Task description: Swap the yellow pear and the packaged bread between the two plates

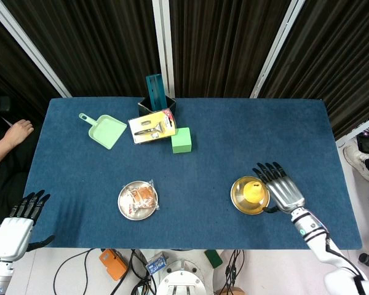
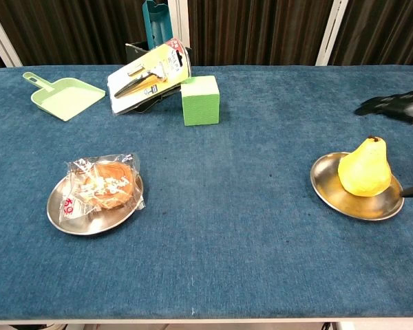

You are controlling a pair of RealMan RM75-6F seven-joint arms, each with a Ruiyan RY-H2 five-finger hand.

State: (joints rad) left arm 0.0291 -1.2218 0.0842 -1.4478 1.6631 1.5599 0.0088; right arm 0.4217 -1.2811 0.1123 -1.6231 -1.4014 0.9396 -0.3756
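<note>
The right hand (image 1: 281, 187) hovers just beside the yellow pear (image 2: 364, 168) with fingers spread, holding nothing; whether it touches the fruit, I cannot tell; the left hand (image 1: 15, 222) hangs off the counter's (image 1: 234, 141) near left corner, fingers apart and empty. The pear stands upright, stem up, smooth and bright, on the right plate (image 2: 330, 189); the packaged bread (image 2: 103, 181), brown in a crinkled clear wrapper, lies on the left plate (image 2: 62, 220). Two steel plates, one pear, one bread; further back one green dustpan (image 1: 106, 131), one green block (image 1: 181, 140), one carded tool pack (image 1: 152, 126).
</note>
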